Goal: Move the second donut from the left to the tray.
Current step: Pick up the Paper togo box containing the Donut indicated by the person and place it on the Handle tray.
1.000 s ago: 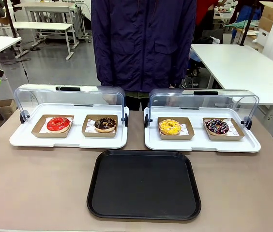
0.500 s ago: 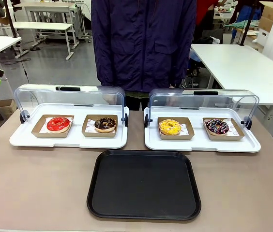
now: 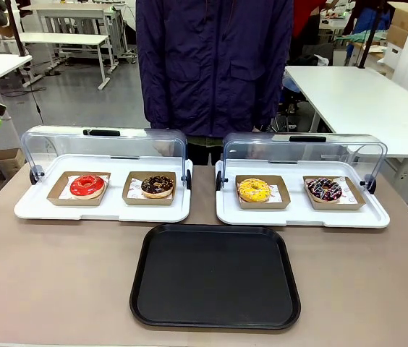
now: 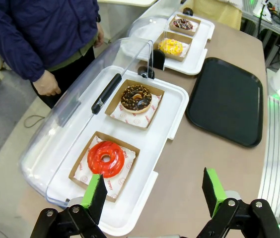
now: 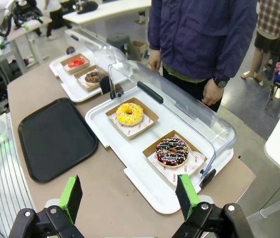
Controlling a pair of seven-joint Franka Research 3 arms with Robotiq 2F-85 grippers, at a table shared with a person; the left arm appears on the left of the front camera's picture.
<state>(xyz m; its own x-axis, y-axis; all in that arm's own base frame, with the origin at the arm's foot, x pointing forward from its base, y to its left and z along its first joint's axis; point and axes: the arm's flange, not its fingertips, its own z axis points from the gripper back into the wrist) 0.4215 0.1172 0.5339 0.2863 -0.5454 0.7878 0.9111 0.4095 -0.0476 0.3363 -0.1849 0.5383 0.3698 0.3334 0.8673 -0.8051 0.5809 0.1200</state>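
The second donut from the left (image 3: pixel 158 186) has dark chocolate glaze with light crumbs and sits in a small brown cardboard tray on the left white display tray (image 3: pixel 103 211), to the right of a red donut (image 3: pixel 87 186). It also appears in the left wrist view (image 4: pixel 136 98) and, far off, in the right wrist view (image 5: pixel 92 76). The black tray (image 3: pixel 215 275) lies bare at the table's front middle. High above the table's left end, my left gripper (image 4: pixel 154 186) is open with nothing in it. Over the right end, my right gripper (image 5: pixel 128 192) hangs open too.
A second white display tray (image 3: pixel 302 217) on the right holds a yellow donut (image 3: pixel 253 190) and a dark donut with coloured sprinkles (image 3: pixel 324 189). Both clear lids (image 3: pixel 103 144) are swung up at the back. A person in a dark jacket (image 3: pixel 215 65) stands at the far edge.
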